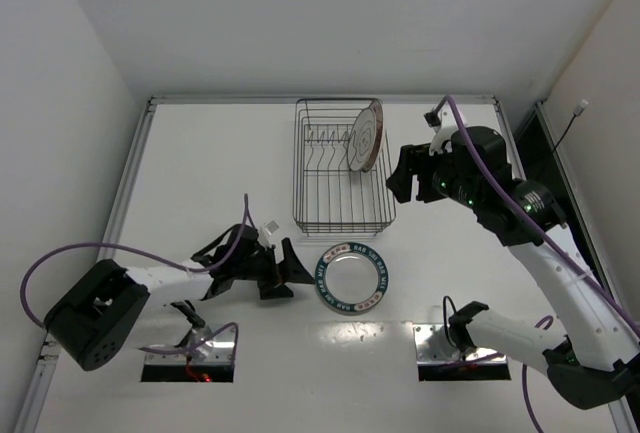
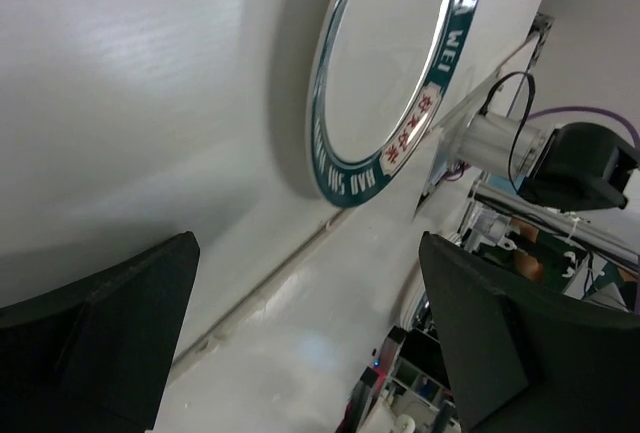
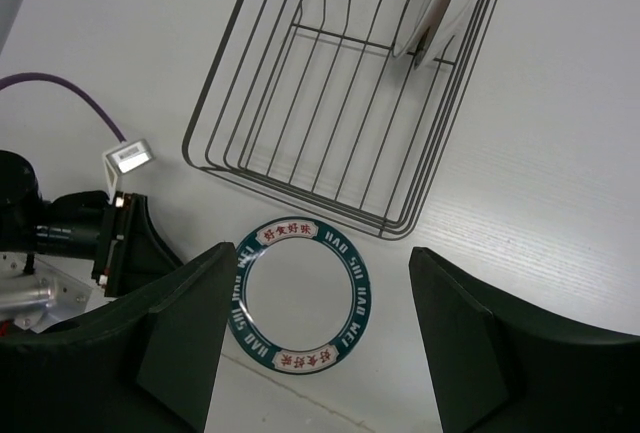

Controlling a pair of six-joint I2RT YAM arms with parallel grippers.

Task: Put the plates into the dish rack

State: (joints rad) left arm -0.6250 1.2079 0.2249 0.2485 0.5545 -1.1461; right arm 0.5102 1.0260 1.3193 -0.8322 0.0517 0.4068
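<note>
Lining up on the lettered-rim plate (image 1: 352,278) — flat on the table (image 1: 200,173) at the dish rack's (image 1: 320,225) 6 o'clock — the left gripper (image 1: 286,275) sat low at the plate's 9 o'clock, jaws wide and empty, likely to catch the rim edge-on. Right gripper (image 1: 405,179) hovered at the rack's 3 o'clock, jaws apart, empty. Ringed plate (image 1: 362,138) stood on edge inside the rack.

Robot lab test cell, plain white walls (image 1: 60,73), white table (image 1: 210,153), cabled arms (image 1: 570,283)
</note>
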